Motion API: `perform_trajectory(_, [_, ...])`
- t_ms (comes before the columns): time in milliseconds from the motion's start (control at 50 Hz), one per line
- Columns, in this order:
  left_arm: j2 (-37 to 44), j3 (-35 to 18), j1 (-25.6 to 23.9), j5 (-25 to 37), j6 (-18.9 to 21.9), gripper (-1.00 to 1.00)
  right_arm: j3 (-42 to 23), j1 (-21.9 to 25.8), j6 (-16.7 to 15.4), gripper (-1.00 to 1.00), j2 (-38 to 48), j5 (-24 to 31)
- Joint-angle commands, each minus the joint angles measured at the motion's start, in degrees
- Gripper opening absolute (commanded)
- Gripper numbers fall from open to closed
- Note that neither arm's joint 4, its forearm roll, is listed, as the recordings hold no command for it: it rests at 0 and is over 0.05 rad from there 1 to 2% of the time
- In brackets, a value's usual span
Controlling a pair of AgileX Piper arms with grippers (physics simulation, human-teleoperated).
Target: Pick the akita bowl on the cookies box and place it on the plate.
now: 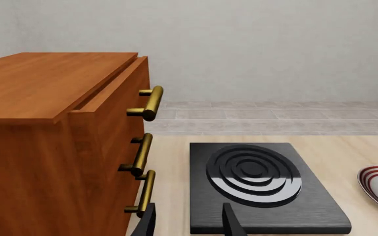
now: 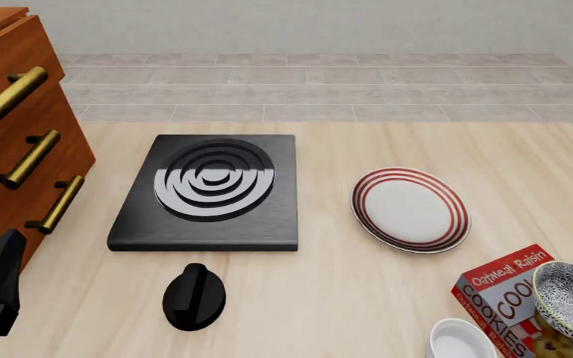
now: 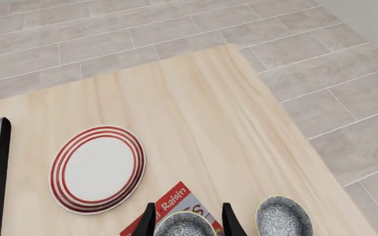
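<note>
Desk (image 2: pixel 525 164): light wood; the cookies box sits close to its near right corner, so a shove could send it off.
Plate (image 2: pixel 410 209): red-ringed, bare, left of and beyond the box.
Cookies box (image 2: pixel 501 287): lying flat and light; likely to skid or tip under a hard descent.
Akita bowl (image 2: pixel 570 298): on the box, overhanging its right edge; an off-centre pinch may flip it.
Second speckled bowl (image 3: pixel 284 217): on the desk just beside; easily mistaken for the target.
Right claw (image 3: pixel 189 207): open, empty, above the akita bowl.
Left claw (image 1: pixel 189 210): open, idle.
</note>
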Motion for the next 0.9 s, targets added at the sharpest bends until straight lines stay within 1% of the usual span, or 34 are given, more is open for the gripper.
perform_trajectory(20, [0.00, 0.00, 0.00, 0.00, 0.00, 1.00, 2.51, -3.92, -0.65, 1.00, 0.49, 0.55])
perform_trajectory(160, [0.00, 0.00, 0.00, 0.00, 0.00, 1.00, 5.01, -5.71, -0.64, 1.00, 1.01, -0.89])
perform_trajectory(180, [0.00, 0.00, 0.00, 0.00, 0.00, 1.00, 6.20, -5.88, -0.89, 1.00, 1.30, -1.70])
perform_trajectory(320, [0.00, 0.00, 0.00, 0.00, 0.00, 1.00, 9.02, -6.91, -0.81, 1.00, 2.33, -4.34])
perform_trajectory(440, [0.00, 0.00, 0.00, 0.00, 0.00, 1.00, 11.18, -7.05, -0.43, 1.00, 3.45, -6.41])
perform_trajectory(620, [0.00, 0.00, 0.00, 0.00, 0.00, 1.00, 13.83, -7.46, -0.98, 1.00, 5.97, -9.49])
perform_trajectory(900, [0.00, 0.00, 0.00, 0.00, 0.00, 1.00, 18.31, -7.68, -0.29, 1.00, 9.02, -14.21])
